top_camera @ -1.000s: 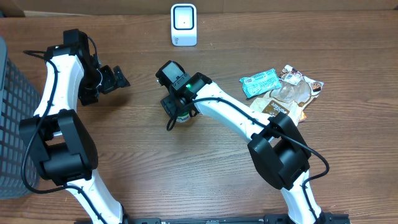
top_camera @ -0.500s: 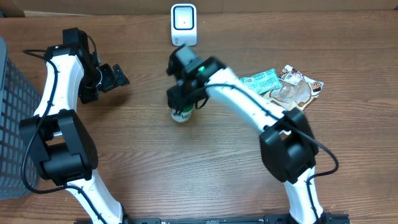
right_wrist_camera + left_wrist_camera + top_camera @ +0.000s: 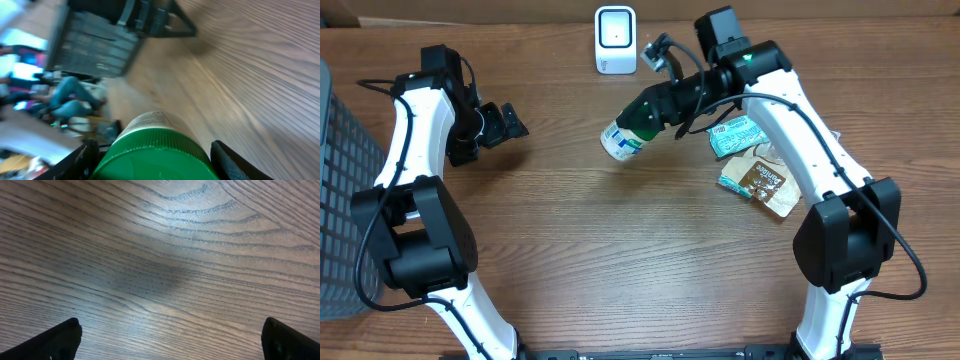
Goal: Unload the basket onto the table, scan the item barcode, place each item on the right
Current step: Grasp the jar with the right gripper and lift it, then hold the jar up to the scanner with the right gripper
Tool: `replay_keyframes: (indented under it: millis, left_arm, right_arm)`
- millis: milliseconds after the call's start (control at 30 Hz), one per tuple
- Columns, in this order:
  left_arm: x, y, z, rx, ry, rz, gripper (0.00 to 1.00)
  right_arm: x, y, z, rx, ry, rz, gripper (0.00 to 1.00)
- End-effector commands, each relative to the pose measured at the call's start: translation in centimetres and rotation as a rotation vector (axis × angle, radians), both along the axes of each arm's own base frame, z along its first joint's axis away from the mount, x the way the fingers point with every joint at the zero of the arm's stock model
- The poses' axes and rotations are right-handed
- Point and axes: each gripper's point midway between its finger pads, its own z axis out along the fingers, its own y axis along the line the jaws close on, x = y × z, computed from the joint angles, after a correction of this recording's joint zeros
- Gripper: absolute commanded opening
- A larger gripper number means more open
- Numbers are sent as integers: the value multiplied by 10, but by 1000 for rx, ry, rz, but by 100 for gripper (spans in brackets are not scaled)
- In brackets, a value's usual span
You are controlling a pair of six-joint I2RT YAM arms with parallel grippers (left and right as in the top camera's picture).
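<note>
Reading left to right, every place given from the barcode scanner [image 3: 616, 40].

- Dark slatted basket [image 3: 332, 190]: far left of the scanner, at the edge of the wooden table [image 3: 570, 270]. Not involved.
- Left gripper [image 3: 512, 122]: left of the scanner, nearer the robot. Jaws spread wide, nothing between them; its wrist view shows bare wood only.
- green-capped bottle [image 3: 620, 138]: just in front of the scanner, near but apart from it, lifted off the wood and tipped almost onto its side, base pointing away from the arm.
- Right gripper [image 3: 655, 108]: clamped on the cap end. The wrist view shows the green cap [image 3: 152, 147] between both fingers [image 3: 232, 160].
- Snack packets [image 3: 740, 135]: right of the scanner, under the right forearm.

Handling, judged: a small rigid plastic bottle, probably light. The glossy label looks slippery, so the cap is the better hold, and it leaves the label free. Held at one end, the bottle may pivot. Barcode position: cannot tell.

Room: open wood in front of the scanner and to its left. The right side is crowded, and the upright scanner could tip if nudged.
</note>
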Motion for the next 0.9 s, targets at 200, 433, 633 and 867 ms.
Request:
replay_keyframes:
  millis: [200, 433, 633, 867]
  left_arm:
    - [3, -3, 4, -6, -14, -3, 100]
    - [3, -3, 4, -6, -14, -3, 99]
    - [3, -3, 4, -6, -14, -3, 100]
    - [3, -3, 4, -6, -14, -3, 100]
  right_arm:
    - [-15, -8, 84, 348, -81, 139, 47]
    - [-5, -5, 69, 259, -129, 99, 48]
    - [26, 4, 16, -104, -275, -53, 48]
    - [105, -13, -7, -579, -676, -376, 47]
